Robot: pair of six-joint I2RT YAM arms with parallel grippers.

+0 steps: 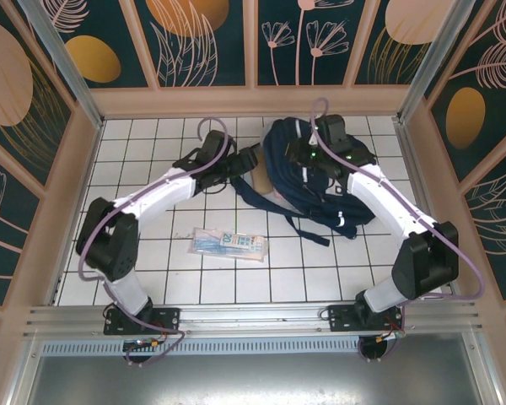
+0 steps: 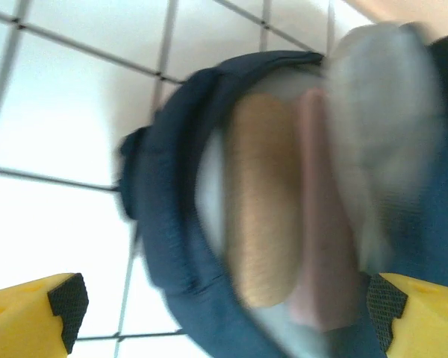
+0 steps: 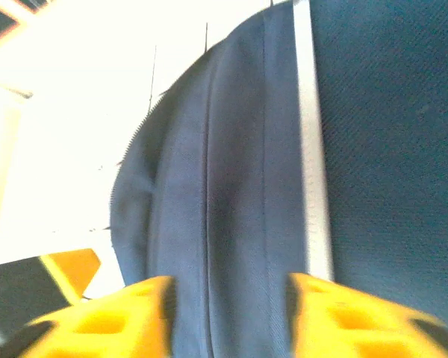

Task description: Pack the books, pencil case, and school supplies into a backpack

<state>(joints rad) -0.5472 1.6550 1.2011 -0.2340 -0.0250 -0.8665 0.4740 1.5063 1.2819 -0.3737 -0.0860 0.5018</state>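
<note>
- The backpack (image 1: 280,173) is lying at the upper centre of the top view, on the white tiled table (image 1: 152,143), with its straps trailing toward lower right.
- The left gripper (image 1: 247,163) is hovering just at the bag's left-hand mouth. In the left wrist view its jaws are standing wide apart and released, one pad at each lower corner and nothing between them but the opening beyond.
- Inside that opening, a tan flat shape (image 2: 261,201) and a pinkish one (image 2: 321,231) are sitting side by side. They are probably books already packed, though blur is preventing a sure reading.
- The right gripper (image 1: 320,152) is sitting over the top of the backpack. In the right wrist view its jaws are standing apart, straddling a seam of navy fabric that is lying smooth and, as far as I can see, unpinched.
- A clear plastic packet (image 1: 228,245) of school supplies is lying on the tiles at lower centre left, well apart from the bag.
- Judging by this, the packing is well along, with the packet waiting to go in.
</note>
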